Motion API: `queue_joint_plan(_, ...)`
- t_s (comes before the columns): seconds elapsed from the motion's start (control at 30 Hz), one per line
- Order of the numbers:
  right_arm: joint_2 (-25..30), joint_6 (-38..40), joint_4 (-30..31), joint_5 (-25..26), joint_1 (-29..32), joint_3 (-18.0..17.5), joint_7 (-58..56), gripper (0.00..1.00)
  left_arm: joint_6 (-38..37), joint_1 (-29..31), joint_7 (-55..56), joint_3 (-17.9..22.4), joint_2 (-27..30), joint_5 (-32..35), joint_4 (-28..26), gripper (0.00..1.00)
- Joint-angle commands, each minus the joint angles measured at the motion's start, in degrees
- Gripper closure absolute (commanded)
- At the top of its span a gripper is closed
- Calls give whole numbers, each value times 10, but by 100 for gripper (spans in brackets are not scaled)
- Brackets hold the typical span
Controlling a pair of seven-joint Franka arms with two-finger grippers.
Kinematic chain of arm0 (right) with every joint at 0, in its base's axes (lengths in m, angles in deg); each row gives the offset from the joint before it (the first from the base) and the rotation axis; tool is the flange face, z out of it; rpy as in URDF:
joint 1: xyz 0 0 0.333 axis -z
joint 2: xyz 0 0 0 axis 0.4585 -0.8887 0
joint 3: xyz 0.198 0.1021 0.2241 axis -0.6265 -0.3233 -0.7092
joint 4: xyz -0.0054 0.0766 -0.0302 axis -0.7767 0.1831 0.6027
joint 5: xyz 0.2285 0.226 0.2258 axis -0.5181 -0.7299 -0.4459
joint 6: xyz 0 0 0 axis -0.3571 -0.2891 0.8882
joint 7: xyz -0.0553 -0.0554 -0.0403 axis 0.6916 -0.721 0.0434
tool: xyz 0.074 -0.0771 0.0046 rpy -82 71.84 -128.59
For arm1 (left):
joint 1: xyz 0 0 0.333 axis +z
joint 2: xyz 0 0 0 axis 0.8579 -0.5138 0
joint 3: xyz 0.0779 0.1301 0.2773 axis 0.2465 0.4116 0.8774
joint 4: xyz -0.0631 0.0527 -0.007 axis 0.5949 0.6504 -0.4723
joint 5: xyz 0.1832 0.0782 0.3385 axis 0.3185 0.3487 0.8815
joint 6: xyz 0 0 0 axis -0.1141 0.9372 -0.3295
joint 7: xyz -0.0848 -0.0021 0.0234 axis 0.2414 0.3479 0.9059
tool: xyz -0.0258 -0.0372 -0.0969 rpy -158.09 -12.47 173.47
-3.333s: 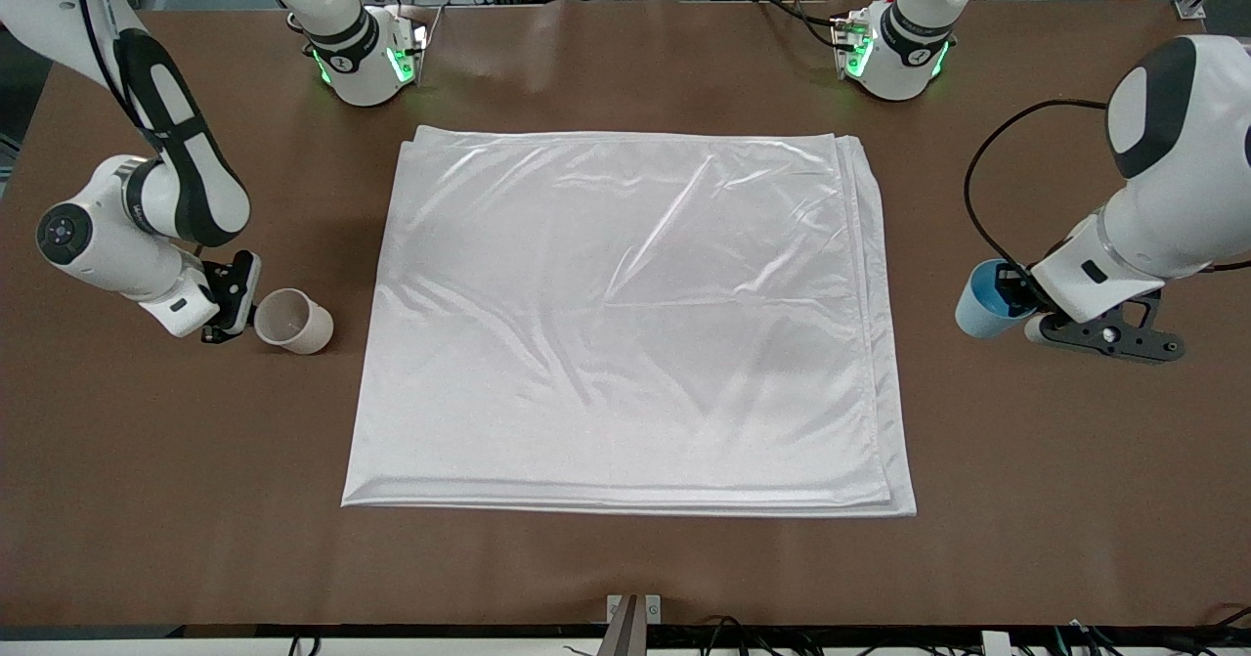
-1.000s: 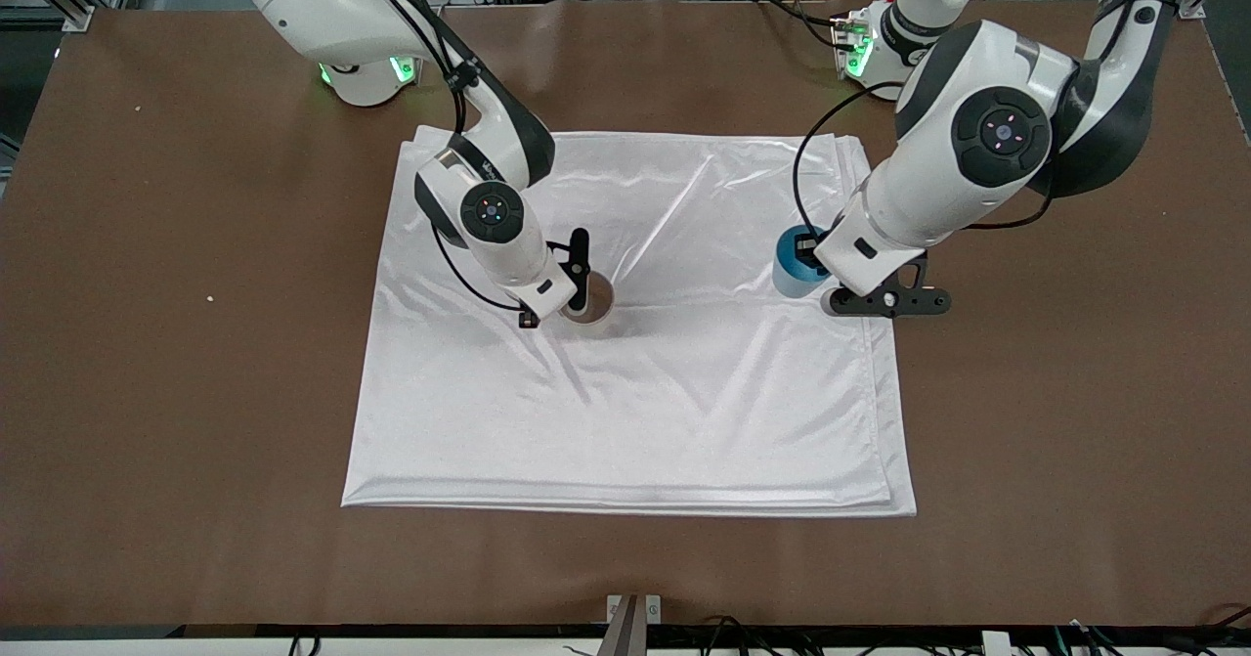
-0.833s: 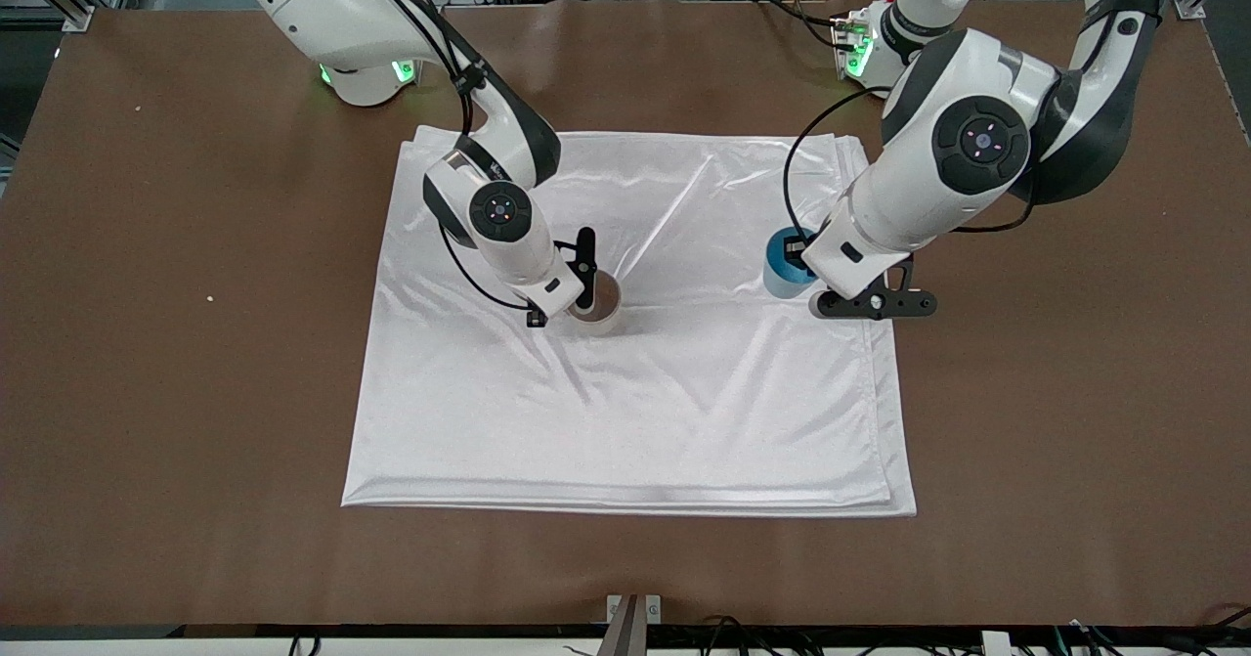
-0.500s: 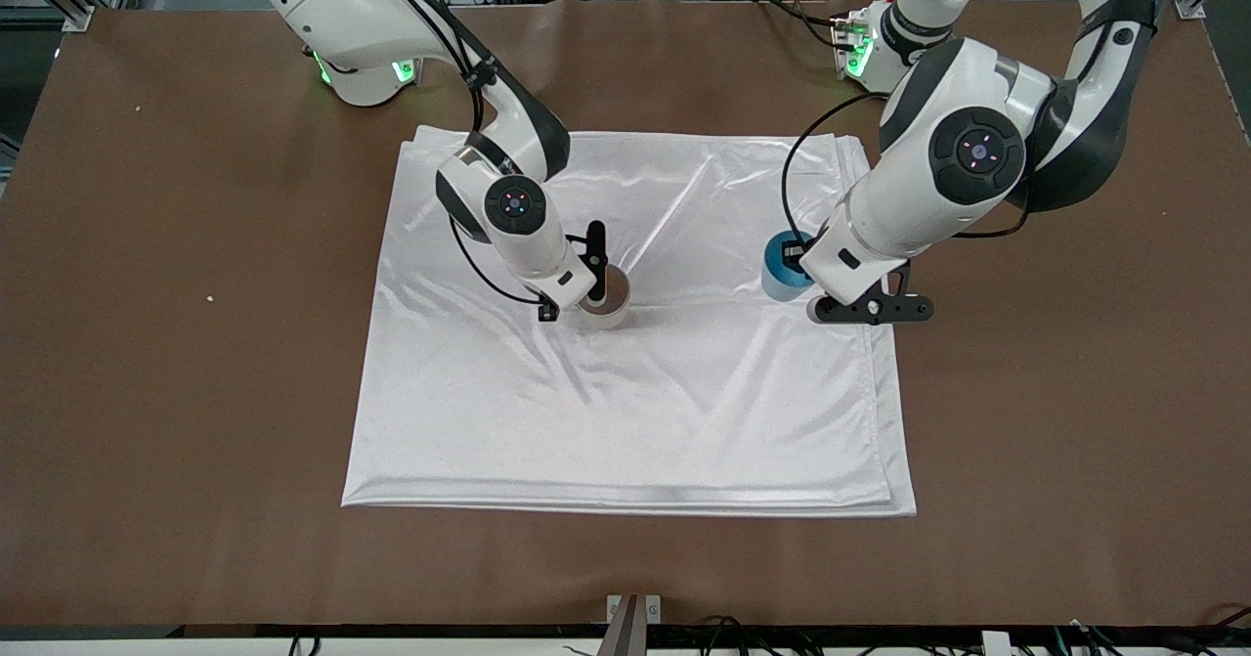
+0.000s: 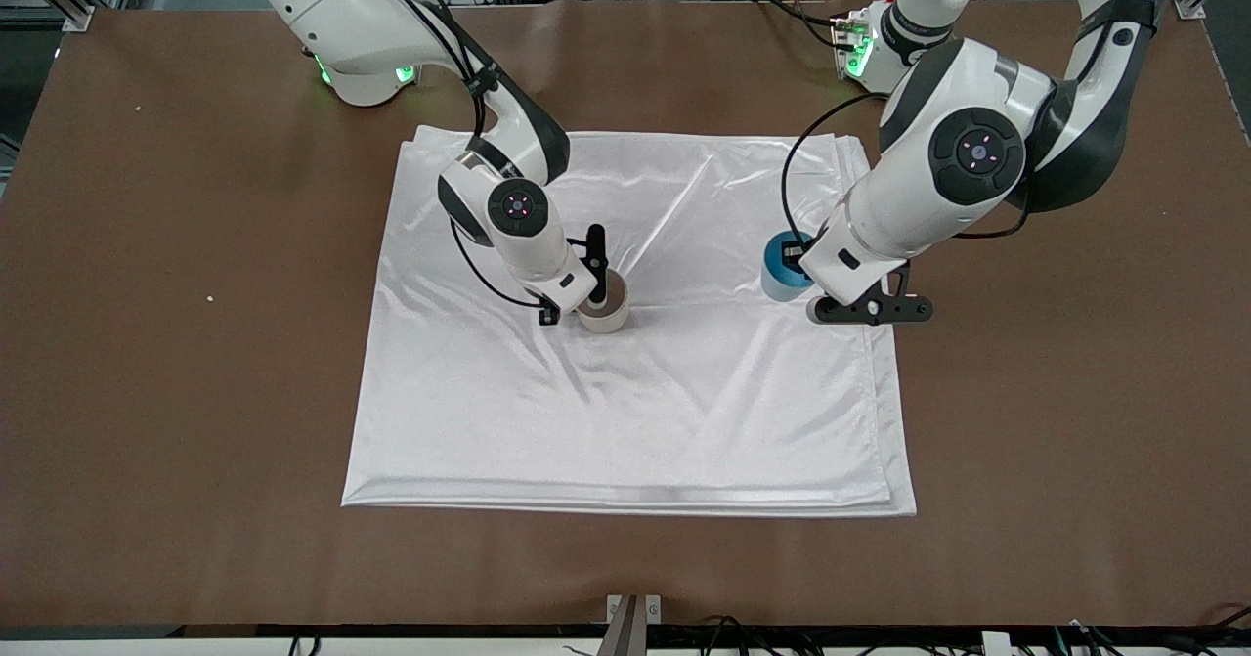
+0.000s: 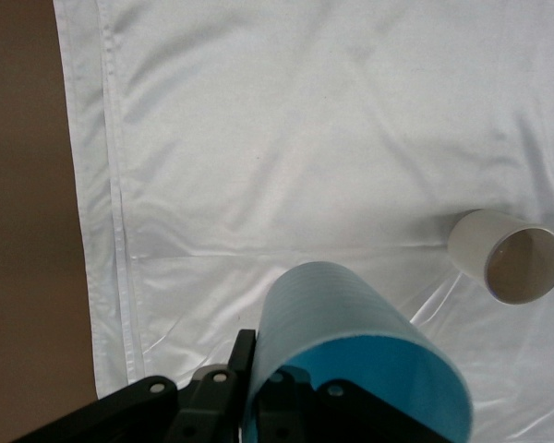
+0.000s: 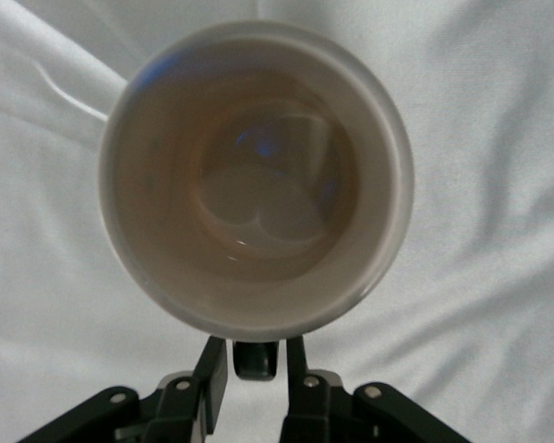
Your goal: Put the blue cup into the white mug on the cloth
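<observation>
The white mug (image 5: 610,315) stands upright on the cloth (image 5: 684,412) near its middle. My right gripper (image 5: 584,296) is opening around the mug's small dark handle (image 7: 256,356), which sits between its fingertips (image 7: 210,371); the mug's pale inside (image 7: 258,185) is empty. My left gripper (image 5: 797,263) is shut on the wall of the blue cup (image 5: 782,273), one finger (image 6: 245,355) outside and one inside, and holds it over the cloth toward the left arm's end. The left wrist view shows the blue cup (image 6: 342,323) close up and the mug (image 6: 508,263) farther off.
The cloth lies folded in layers on the brown table (image 5: 1075,421), with layered edges (image 6: 111,185) toward the left arm's end. Both arm bases (image 5: 366,65) stand along the table's edge farthest from the front camera. Bare table surrounds the cloth.
Both grippers carried their cups from the bare table ends onto the cloth. In the last second the mug and the blue cup hardly moved.
</observation>
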Motion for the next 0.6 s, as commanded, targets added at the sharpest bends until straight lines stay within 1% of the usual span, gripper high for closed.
queue_joint_plan(0.0, -2, -2, -4, 14, -4, 3, 17, 60, -4, -4, 8, 1, -5, -4, 10, 100)
queue_joint_plan(0.1, 8, 4, -3, 26, -6, 4, 36, 58, -4, -4, 8, 1, -5, 1, 7, 100)
queue_joint_plan(0.17, 16, 12, -4, 39, -6, 3, 57, 51, -5, -4, 8, 1, -4, 2, 8, 100)
queue_joint_plan(0.2, 22, 19, -4, 45, -6, 3, 66, 40, -5, -4, 9, 1, -3, 2, 10, 100)
queue_joint_plan(0.23, 29, 28, -5, 47, -6, 2, 73, 14, -5, -3, 9, 0, -2, 1, 10, 100)
queue_joint_plan(0.27, 35, 39, -6, 48, -6, 2, 76, 0, -5, -3, 8, 0, 1, 1, 11, 100)
queue_joint_plan(0.57, 107, 105, -8, 46, 3, 2, 87, 0, -7, -6, 10, -2, 9, -6, 15, 100)
